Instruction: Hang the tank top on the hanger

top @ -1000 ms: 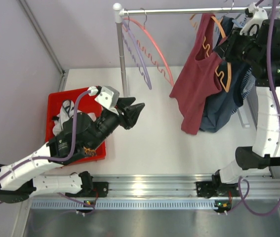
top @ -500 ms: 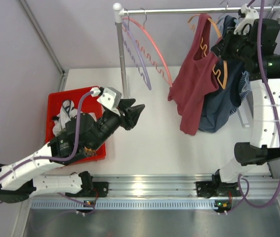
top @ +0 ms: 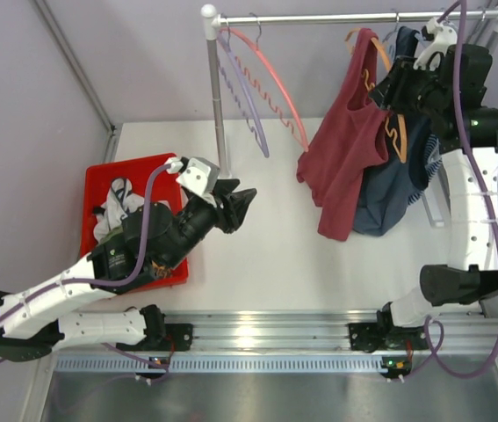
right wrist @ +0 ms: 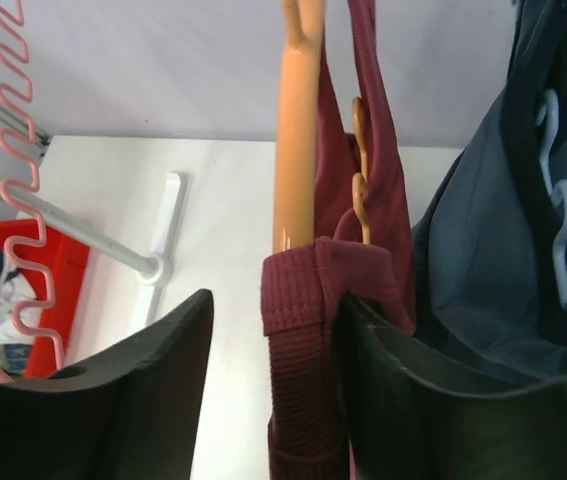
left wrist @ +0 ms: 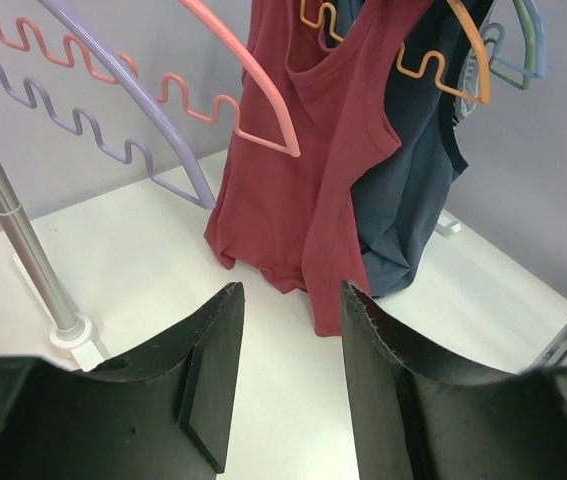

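The maroon tank top (top: pixel 345 158) hangs from the orange hanger (top: pixel 395 132), whose hook is up at the rail (top: pixel 336 18). My right gripper (top: pixel 382 91) is at the hanger's shoulder. In the right wrist view its jaws (right wrist: pixel 278 298) stand open. The top's folded strap (right wrist: pixel 313 290) lies over the hanger arm (right wrist: pixel 295 130) and rests against the right finger, with a gap to the left one. My left gripper (top: pixel 241 204) hovers open and empty over the table, facing the tank top (left wrist: pixel 303 180) and the hanger (left wrist: pixel 443 75).
A dark blue-grey top (top: pixel 398 193) hangs just behind the tank top. A pink-red hanger (top: pixel 275 79) and a lilac hanger (top: pixel 244 101) hang near the rack post (top: pixel 218 97). A red bin (top: pixel 99 189) of clothes lies under the left arm.
The right gripper has moved down a little, and its jaws have parted off the strap. The left arm has barely moved.
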`<state>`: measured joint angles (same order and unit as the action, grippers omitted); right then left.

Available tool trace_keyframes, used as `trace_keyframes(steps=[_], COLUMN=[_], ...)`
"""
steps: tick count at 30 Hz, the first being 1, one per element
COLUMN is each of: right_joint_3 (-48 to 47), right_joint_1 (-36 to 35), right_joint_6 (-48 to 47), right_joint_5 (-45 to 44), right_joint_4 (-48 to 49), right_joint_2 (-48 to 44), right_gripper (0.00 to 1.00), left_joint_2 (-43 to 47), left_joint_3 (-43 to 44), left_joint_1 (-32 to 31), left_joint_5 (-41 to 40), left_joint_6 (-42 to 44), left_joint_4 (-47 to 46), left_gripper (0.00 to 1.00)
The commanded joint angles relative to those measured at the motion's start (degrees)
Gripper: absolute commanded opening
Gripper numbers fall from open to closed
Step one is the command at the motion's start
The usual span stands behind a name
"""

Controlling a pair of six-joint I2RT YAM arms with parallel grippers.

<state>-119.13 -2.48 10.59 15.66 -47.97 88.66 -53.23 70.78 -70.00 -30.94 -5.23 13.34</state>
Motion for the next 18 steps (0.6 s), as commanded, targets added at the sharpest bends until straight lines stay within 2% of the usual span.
trace_keyframes(steps=[1, 3, 9, 16, 18], right_joint_3=[2.22, 3.90, 9.17, 19.26, 22.52], right_joint_1=[0.72, 0.72, 0.72, -0.33, -4.27], right_joint_6=[1.27, 1.54, 1.80, 3.83, 4.35], right_joint_5=[-0.10, -0.28, -1.95, 0.78, -0.45], right_joint_4=[6.39, 7.27, 6.04, 2.01, 0.94], right_joint_2=[-5.86, -8.49, -16.48, -27.48, -31.33], right_gripper=[0.54, 0.63, 1.00, 1.00, 1.00], left_joint_2=[0.76, 0.76, 1.38, 2.17, 2.78], left_joint_3=[-0.03, 0.14, 0.14, -0.73, -1.69], left_joint_1=[0.04, 0.12, 0.12, 0.12, 0.12], left_joint_5=[-1.58, -1.76, -2.90, -4.22, -5.27], left_joint_6=[-1.27, -1.44, -2.50, -5.04, -5.57], left_joint_4=[-0.34, 0.19, 1.51, 4.67, 5.81], left_gripper=[0.48, 0.48, 0.48, 0.48, 0.48])
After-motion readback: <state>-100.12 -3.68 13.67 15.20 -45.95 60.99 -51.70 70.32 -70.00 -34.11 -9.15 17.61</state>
